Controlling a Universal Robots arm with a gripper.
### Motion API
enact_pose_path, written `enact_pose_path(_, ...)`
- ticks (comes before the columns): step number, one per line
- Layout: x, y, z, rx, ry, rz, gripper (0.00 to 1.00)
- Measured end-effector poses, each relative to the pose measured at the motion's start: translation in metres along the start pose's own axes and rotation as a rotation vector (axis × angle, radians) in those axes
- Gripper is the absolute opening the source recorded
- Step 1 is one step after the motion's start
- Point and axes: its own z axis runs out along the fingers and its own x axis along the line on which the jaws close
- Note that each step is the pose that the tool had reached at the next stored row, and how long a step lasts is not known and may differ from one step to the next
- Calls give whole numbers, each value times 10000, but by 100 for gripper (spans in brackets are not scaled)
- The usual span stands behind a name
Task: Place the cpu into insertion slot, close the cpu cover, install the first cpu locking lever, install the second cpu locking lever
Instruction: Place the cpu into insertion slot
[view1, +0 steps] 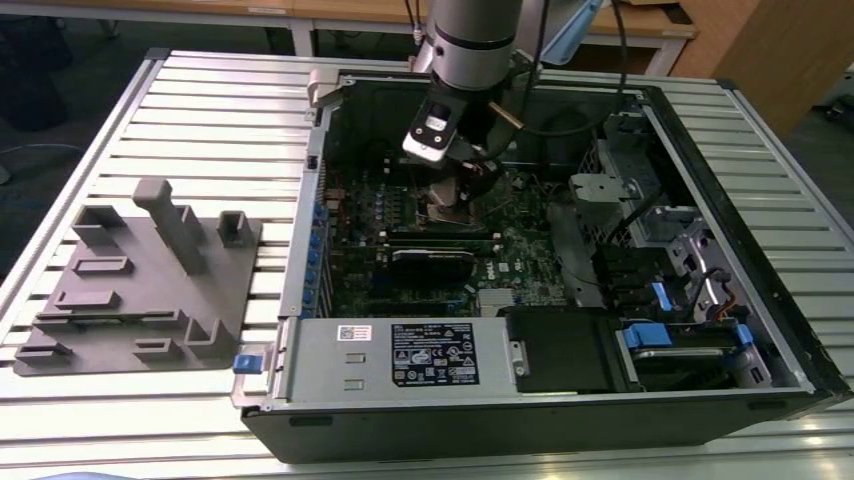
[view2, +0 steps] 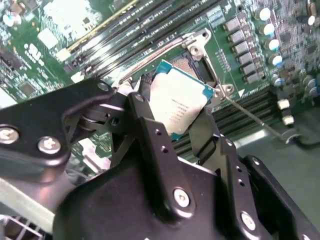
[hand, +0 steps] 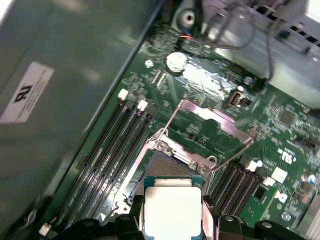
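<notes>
Your gripper (view1: 458, 188) is clamped on the cpu (hand: 172, 207) by two opposite edges, w/ the open insertion slot (hand: 167, 162) just beneath it, cpu apparently not seated yet.

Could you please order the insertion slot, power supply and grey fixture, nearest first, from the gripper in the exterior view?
1. insertion slot, below the gripper holding the cpu.
2. power supply, case's near edge.
3. grey fixture, exterior view's left.

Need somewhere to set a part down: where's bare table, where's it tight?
Bare table slats at the exterior view's left, between the grey fixture and the far edge, and between it and the near edge. Crowded in the case around the gripper holding the cpu.
</notes>
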Motion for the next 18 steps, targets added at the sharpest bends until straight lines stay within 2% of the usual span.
enact_pose_path(18, 0, 0, 26, 45, -72, 3274, 54)
